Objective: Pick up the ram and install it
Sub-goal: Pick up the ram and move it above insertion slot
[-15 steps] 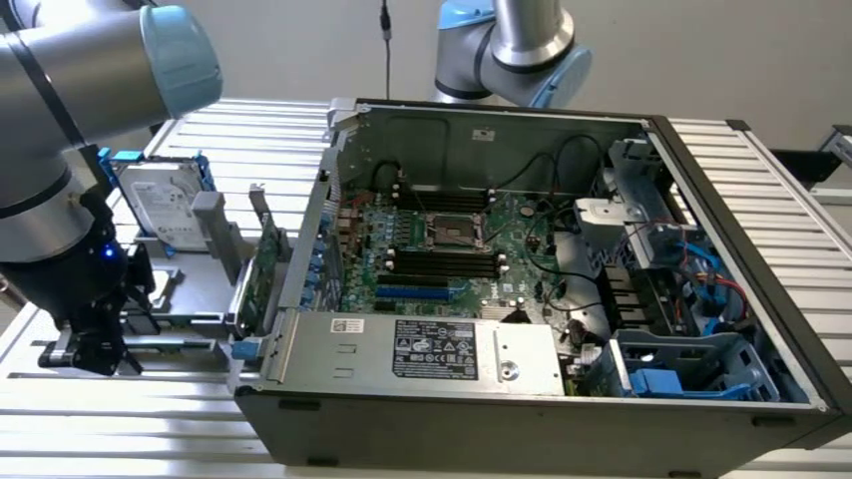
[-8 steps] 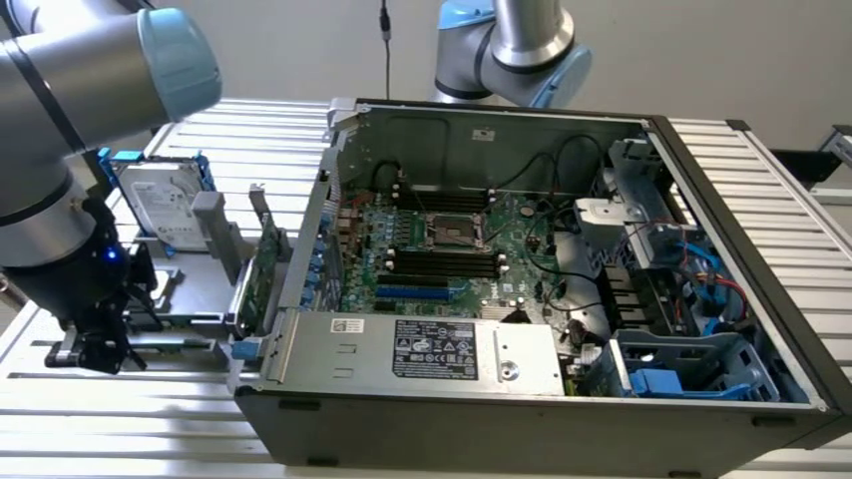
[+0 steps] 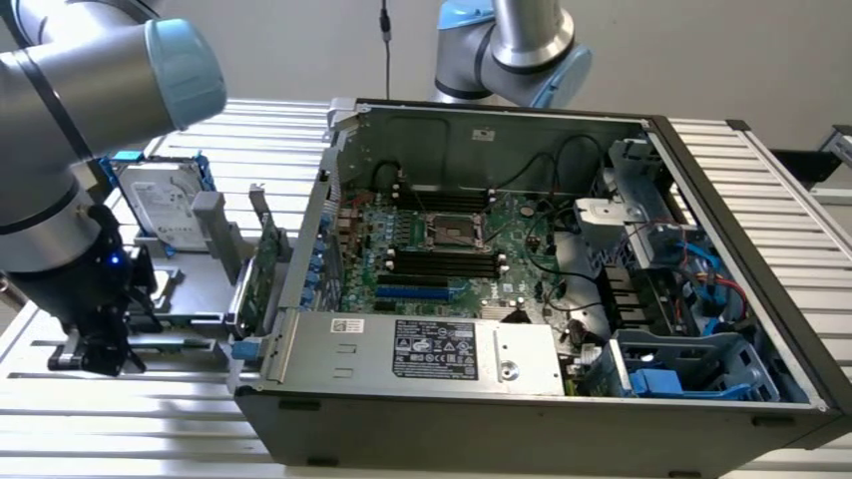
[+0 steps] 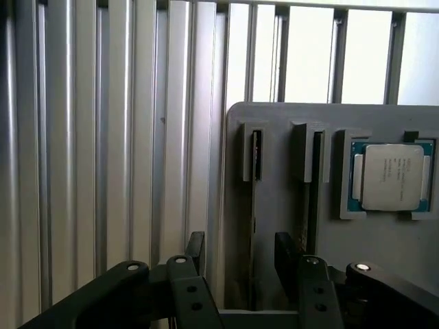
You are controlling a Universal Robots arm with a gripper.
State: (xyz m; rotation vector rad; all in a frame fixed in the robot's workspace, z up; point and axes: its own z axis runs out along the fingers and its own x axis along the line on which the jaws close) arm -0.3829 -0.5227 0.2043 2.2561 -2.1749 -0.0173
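A robot arm reaches down to the exterior view's left of an open computer case (image 3: 533, 424), which lies on a slatted metal bench (image 3: 120, 439). The arm's hand (image 3: 100, 351) hangs low over a grey parts holder (image 4: 281, 199) beside the case. In the wrist view its two dark fingers (image 4: 195, 248) stand apart with nothing gripped between them, so the hand is open and empty. The fingers straddle a narrow slot in the holder. In that slot stands a thin dark strip seen edge-on, which looks to be the ram (image 4: 256, 156). Whether the fingertips touch it cannot be told. A second narrow slot lies just beside the first, and what it holds is too unclear to say. Further along the holder a square silver processor (image 4: 392, 177) rests in its own pocket. In the exterior view a hard drive (image 3: 167, 205) and a green expansion card (image 3: 273, 261) stand near the holder, between the arm and the case. Inside the case the motherboard (image 3: 513, 239) lies face up, and its long black memory slots (image 3: 446, 264) appear empty. Judging by this, the task is at an early stage: the hand is lined up over the ram, but the stick is not yet gripped or lifted. Carrying it to the case and seating it in a slot are all left to do
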